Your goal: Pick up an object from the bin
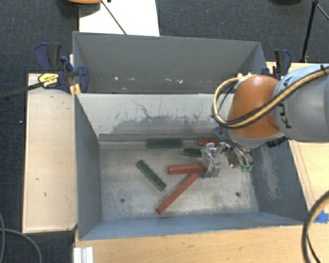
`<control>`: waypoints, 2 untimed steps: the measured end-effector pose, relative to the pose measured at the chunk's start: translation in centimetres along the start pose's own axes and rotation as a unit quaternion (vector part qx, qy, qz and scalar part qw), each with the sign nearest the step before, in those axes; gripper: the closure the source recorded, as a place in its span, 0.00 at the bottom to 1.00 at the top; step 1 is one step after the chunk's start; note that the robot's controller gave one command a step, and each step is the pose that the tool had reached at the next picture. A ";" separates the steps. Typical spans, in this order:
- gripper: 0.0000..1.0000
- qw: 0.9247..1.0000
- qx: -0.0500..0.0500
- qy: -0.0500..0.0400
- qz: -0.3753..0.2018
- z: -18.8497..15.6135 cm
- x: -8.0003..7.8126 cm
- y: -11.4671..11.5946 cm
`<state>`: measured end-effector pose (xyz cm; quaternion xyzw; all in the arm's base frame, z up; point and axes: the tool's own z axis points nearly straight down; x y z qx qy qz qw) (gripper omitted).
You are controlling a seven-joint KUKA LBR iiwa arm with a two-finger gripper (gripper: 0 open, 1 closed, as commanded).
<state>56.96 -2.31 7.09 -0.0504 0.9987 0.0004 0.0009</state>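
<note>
My gripper hangs low in the right half of the bin, its metal fingers pointing down at the right end of a short red bar. Whether anything sits between them I cannot make out. A longer red bar runs diagonally from just under that spot toward the bin's front. A small dark green piece and an orange-red piece lie just behind the gripper near the back wall.
A dark green bar lies tilted left of centre, and another dark green bar rests along the back wall. The arm's orange cover and cables hang over the bin's right side, close to the right wall.
</note>
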 end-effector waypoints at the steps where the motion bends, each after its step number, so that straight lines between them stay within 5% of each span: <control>1: 1.00 1.000 0.000 0.000 0.000 0.0 0.0 0.0; 2: 1.00 1.000 0.001 -0.001 -0.009 -14.6 -0.3 -1.2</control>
